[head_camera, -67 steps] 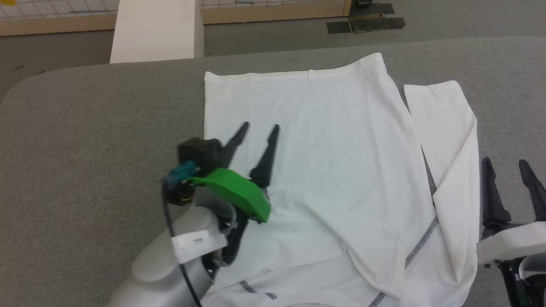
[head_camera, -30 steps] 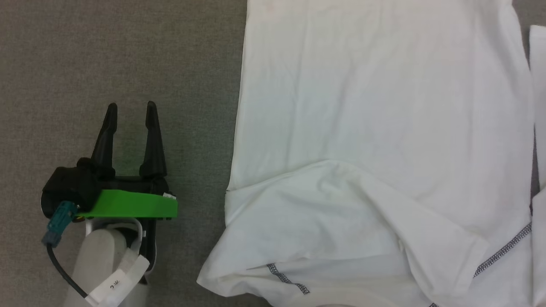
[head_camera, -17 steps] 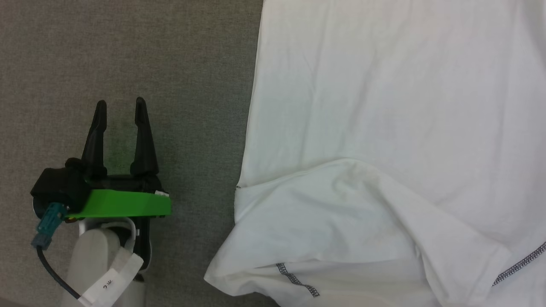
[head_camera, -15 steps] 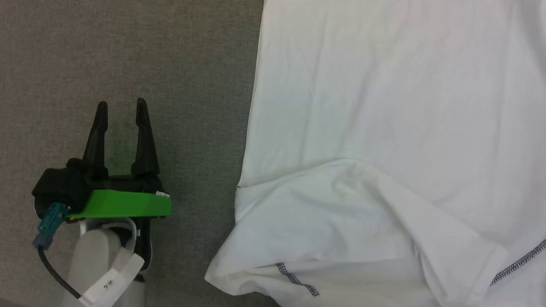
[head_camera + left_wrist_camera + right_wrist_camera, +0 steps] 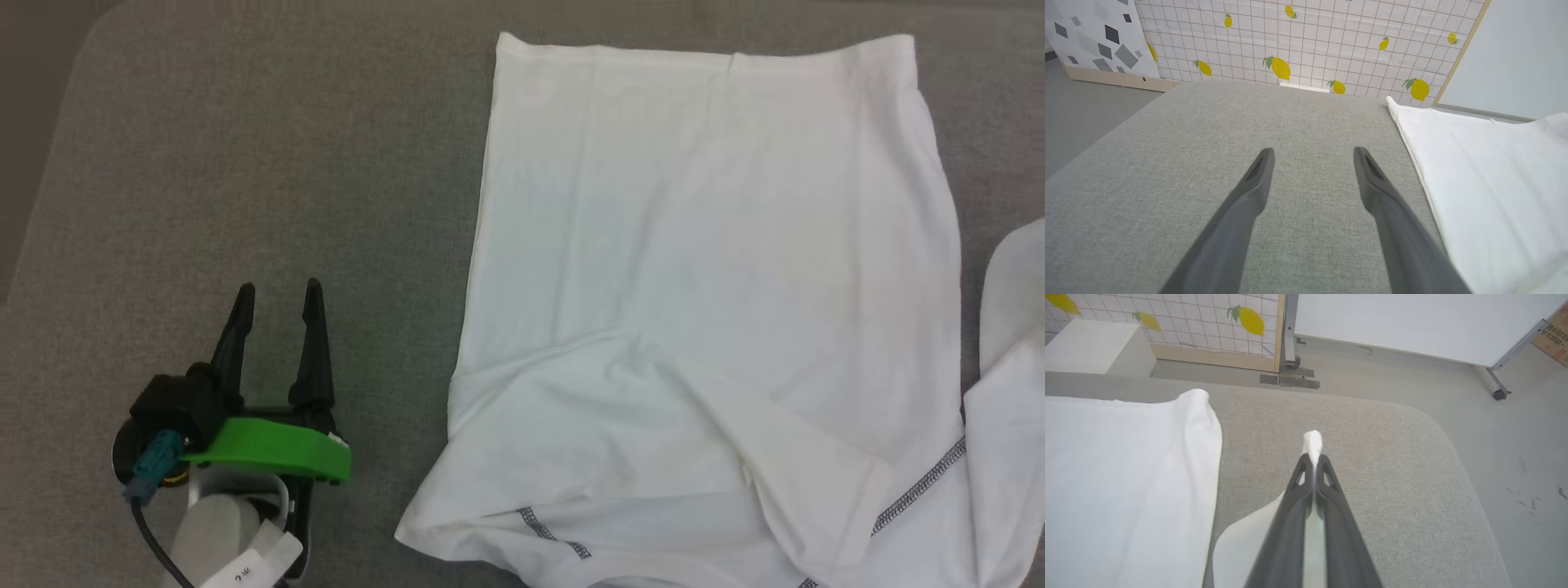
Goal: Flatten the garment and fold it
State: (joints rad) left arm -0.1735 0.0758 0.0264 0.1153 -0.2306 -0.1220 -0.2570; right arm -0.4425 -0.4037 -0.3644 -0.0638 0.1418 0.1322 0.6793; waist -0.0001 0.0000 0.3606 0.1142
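Head view first: the garment (image 5: 702,245) lies spread on the grey cloth-covered counter (image 5: 245,163), mostly smooth at the far end. There's a flap (image 5: 620,425) folded over the near part and some bunching around the zigzag stitching (image 5: 922,486). At the right edge, a strip of white fabric (image 5: 1011,327) curls away from the main body. The left tool (image 5: 279,286) sits over bare counter just beside the shirt's left edge, fingers spread, nothing in them. Left wrist view says the same: left tool (image 5: 1313,150) wide apart over plain grey, with the garment (image 5: 1486,175) off to one side, not touching. Right wrist view is the interesting one. The right tool (image 5: 1313,458) has its fingers pressed together on a pinch of that white fabric (image 5: 1312,440), and a little nub pokes past the tips. The main body (image 5: 1126,477) lies apart from it. Handling-wise, I'd guess this thing is super light and floppy. It'll sag, drape and wrinkle the second it's lifted, and probably drag a bit on the cloth top. The best holds are likely hems, seams or corners where the fabric is doubled, pulling low and slow.
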